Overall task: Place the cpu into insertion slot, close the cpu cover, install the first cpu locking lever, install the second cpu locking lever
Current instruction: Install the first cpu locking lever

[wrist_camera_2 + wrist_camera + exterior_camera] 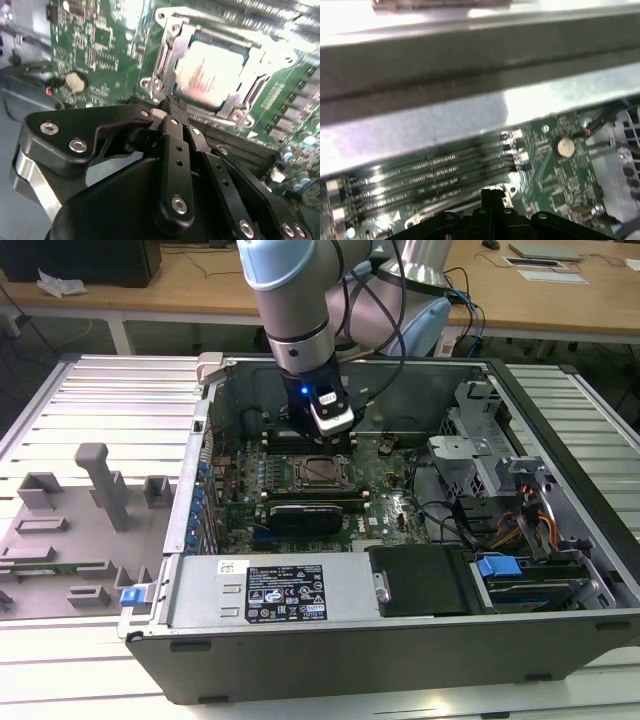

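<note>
The case point(400, 640) lies open on the bench, and the arm point(295, 300) reaches down into it over the motherboard point(390, 490). In the exterior view the gripper point(333, 432) hangs just above the far edge of the slot point(322, 472), with nothing between the fingers.

In the second wrist view the cpu point(212, 70) sits flat in the slot, pale top up, and the cover point(172, 57) appears folded down around it, its window framing the chip. The fingers point(172, 112) are pressed together, tips meeting, gripping nothing, right at the near edge of the cover. So chip in, cover apparently down; I judge the work is at the levers. Whether either lever is latched, I cannot tell.

In the first wrist view the same closed tips point(492, 195) sit by a thin metal bar point(455, 210) beside the memory slots point(420, 170), with the coin battery point(564, 146) off to one side. That bar may be a lever, though I can't be sure.

Risks from here: closed tips pushing a springy wire could slip off and strike the board or the memory slots. Pressing off-centre could lift the cover and shift the chip on its contacts. Too deep a push would load the socket frame.
</note>
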Controlling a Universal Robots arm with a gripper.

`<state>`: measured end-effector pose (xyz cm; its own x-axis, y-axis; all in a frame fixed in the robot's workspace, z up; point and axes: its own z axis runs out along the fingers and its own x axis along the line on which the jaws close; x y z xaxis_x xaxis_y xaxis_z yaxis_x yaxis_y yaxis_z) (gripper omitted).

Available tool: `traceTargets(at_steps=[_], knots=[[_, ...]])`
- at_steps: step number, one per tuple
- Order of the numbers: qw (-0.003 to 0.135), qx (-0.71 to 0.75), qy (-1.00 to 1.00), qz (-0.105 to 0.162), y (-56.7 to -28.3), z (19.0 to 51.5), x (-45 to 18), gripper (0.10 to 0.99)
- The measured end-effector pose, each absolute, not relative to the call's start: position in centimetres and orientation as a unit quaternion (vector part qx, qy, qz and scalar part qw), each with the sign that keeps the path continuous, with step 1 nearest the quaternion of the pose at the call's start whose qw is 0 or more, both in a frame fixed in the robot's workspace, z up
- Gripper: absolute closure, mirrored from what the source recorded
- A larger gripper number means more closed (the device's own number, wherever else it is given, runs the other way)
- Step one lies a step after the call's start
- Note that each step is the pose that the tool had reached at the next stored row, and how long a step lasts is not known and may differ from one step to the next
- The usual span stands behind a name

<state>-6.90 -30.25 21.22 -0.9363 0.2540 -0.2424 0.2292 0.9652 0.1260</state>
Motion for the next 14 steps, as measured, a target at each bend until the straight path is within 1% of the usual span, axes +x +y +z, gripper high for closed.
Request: traceTargets(at_steps=[1, 2, 6, 7, 8, 9, 10, 14], knots=[[0.129, 0.121, 0.984, 0.033, -30.25, 21.22, -6.83, 0.980], [0.127, 0.121, 0.984, 0.027, -30.25, 21.23, -6.79, 0.980], [0.126, 0.120, 0.984, 0.027, -30.25, 21.22, -6.78, 0.980], [0.115, 0.120, 0.986, 0.026, -30.24, 21.21, -6.72, 0.980], [0.098, 0.121, 0.988, 0.023, -30.25, 21.19, -6.64, 0.980], [0.086, 0.121, 0.989, 0.022, -30.25, 21.18, -6.58, 0.980], [0.083, 0.121, 0.989, 0.022, -30.25, 21.19, -6.58, 0.980], [0.083, 0.121, 0.989, 0.020, -30.78, 21.18, -6.58, 0.980]])
